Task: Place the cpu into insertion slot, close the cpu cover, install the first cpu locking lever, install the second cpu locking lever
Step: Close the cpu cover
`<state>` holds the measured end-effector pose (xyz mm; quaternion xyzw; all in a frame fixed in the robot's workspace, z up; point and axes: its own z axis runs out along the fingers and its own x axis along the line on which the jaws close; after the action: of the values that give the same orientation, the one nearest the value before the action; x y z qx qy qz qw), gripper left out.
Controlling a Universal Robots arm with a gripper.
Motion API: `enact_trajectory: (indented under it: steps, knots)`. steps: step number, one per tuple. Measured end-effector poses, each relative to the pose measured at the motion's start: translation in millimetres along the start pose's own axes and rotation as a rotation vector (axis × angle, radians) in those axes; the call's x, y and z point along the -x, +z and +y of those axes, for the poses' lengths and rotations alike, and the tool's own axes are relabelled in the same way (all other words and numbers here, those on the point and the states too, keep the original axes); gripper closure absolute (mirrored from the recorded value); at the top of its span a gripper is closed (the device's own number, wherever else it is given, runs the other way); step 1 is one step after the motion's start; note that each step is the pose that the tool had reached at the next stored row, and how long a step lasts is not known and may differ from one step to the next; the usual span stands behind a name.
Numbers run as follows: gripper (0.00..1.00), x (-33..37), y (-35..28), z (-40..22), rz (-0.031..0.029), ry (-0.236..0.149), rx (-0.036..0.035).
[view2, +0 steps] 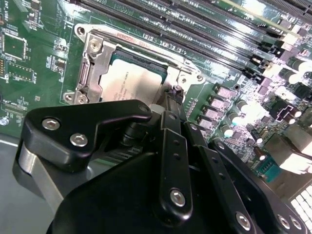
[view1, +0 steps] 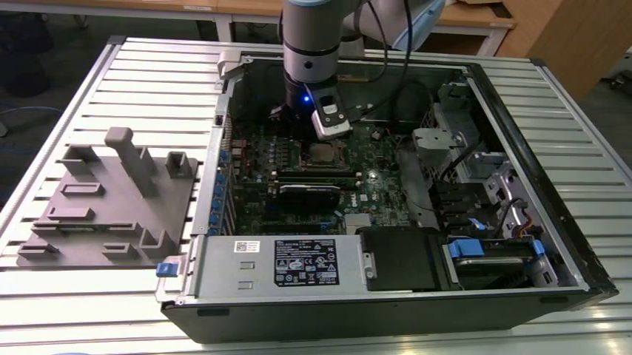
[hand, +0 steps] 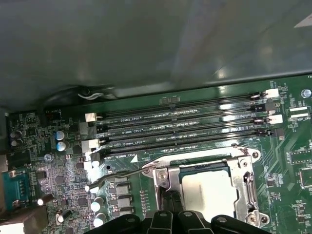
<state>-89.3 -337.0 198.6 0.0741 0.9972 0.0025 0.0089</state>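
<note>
There is one open computer case (view1: 553, 185) on a grey metal table (view1: 118, 81). One robot arm (view1: 311, 44) reaches down into the far part of the case, over the green board (view1: 251, 151).

The one gripper (view2: 173, 100) sits low, right at the edge of the insertion slot (view2: 82, 97). Its two fingers (view2: 171, 108) are pressed together, and I see no gap between the tips. Nothing is caught between them.

The one cpu (view2: 127, 83) is in the slot, with its silver top facing up. The one cpu cover (view2: 95, 58) lies flat on it, and the chip shows through the square window. Both wrist views show this.

In the first wrist view, one thin metal lever (hand: 119, 175) sticks out from a corner of the slot, with a small hook at its end. I cannot tell if it is locked down.

Four long black memory slots (hand: 180, 127) lie side by side, just beside the insertion slot.

In the exterior view, one black card (view1: 316, 194) stands nearer than the cpu. One silver box with a label (view1: 296, 262) is at the near edge of the case. One grey plastic stand (view1: 109, 200) sits on the table at the exterior view's left, apart from the case.
</note>
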Motion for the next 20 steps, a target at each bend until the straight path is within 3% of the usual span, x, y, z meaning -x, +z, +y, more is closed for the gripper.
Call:
enact_trajectory:
  steps: [13, 17, 20]
  knots:
    - [0.90, -0.5, 2.9, -0.3, 0.0003, 0.000, -0.0005]
    - [0.90, -0.2, 0.4, 0.3, -0.0013, 0.000, 0.0024]
    - [0.90, -0.2, -4.0, 0.1, -0.0003, 0.000, 0.0005]
